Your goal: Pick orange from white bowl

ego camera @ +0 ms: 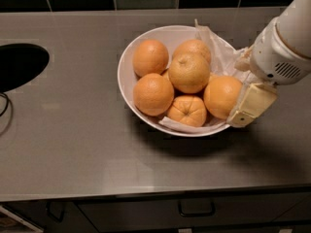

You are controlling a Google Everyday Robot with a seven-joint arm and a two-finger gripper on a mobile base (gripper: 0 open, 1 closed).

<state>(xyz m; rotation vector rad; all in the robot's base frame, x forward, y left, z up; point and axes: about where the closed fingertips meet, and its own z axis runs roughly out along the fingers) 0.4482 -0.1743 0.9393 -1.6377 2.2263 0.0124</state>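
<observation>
The fingers (252, 106) of the gripper (243, 90) are standing spread, as far as one can judge. The lower cream one is lying just beside the right flank of the orange (221, 96), at the rim of the white bowl (127, 57), while a smaller cream tip is showing higher up against the paper liner (219, 47). Nothing is being pinched between them. They are angling in from the right, probably because that is the only side of the fruit lying open.

The orange is sitting inside the bowl at its right-hand edge, resting on the liner. It is touching the ribbed mandarin (187, 110) at its lower left and leaning close to the paler orange (189, 72), which is perching on top of the pile. Another fruit (153, 93) and one behind it (150, 57) are filling the left half of the bowl, well apart from the approach.

Behind the fingers, the white wrist housing (282, 52) is reaching in from the upper right, hanging above the worktop (73, 144). The bowl is standing near the middle of the worktop, with the dark sink opening (19, 64) well apart at the left.

The grasp itself is not yet made. Closing will call for the upper finger slipping between fruit and liner without nudging the paler orange, which looks ready to roll.
</observation>
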